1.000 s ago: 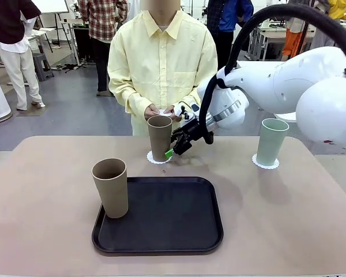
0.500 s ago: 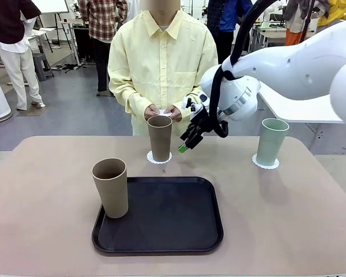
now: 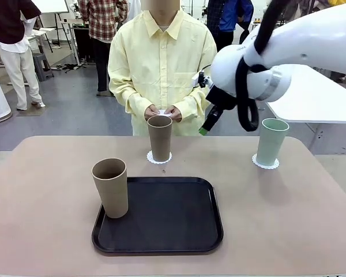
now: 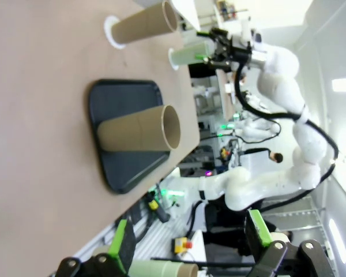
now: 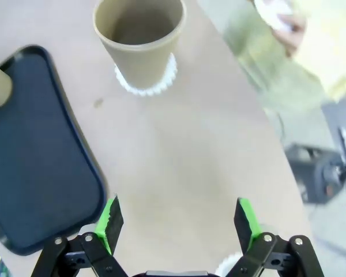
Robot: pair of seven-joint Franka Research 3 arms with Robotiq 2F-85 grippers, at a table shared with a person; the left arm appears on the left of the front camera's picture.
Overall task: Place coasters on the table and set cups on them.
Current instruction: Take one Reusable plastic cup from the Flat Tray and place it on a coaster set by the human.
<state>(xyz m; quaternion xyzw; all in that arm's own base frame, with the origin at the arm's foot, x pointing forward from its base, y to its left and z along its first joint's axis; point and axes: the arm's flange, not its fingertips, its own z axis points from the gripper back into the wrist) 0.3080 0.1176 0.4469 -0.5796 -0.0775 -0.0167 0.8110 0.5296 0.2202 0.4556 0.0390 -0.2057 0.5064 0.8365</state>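
Right claw (image 5: 177,222): jaws spread wide, nothing between them. It hangs in the air over the far side of the counter, between the two cups already set.
Left claw (image 4: 190,245): jaws spread, empty, well apart from the task's things and looking along the counter from its side.
Cup left to set: tall tapered tan-brown matte tumbler (image 3: 111,187), upright and mouth up, on the left part of the black rounded-square tray (image 3: 173,216).
Handling (my judgement): light, stiff-walled, and empty as far as the mouth shows. The matte skin should give the pads fair hold. It is tall on a narrow foot, so it would tip if nudged high.
Where to hold: across the body at about mid-height, with pads on opposite walls. The taper widens upward, which works against slipping down.
Set cups: second tan-brown tumbler (image 3: 160,137) on a white lacy round coaster (image 3: 159,158), far middle. Pale mint green tumbler (image 3: 271,141) on its own lacy coaster (image 3: 266,164), far right.
Coasters (judged): thin, limp and light, and would skid under a dragged cup, so lower the cup straight down.
Third coaster: the person's hands (image 3: 161,112) hold a small white thing, likely this (too small to be sure).
Counter: matte beige-tan top (image 3: 277,225), flat, with bare room left of the middle cup.
Room: open workshop floor, with other people standing behind.
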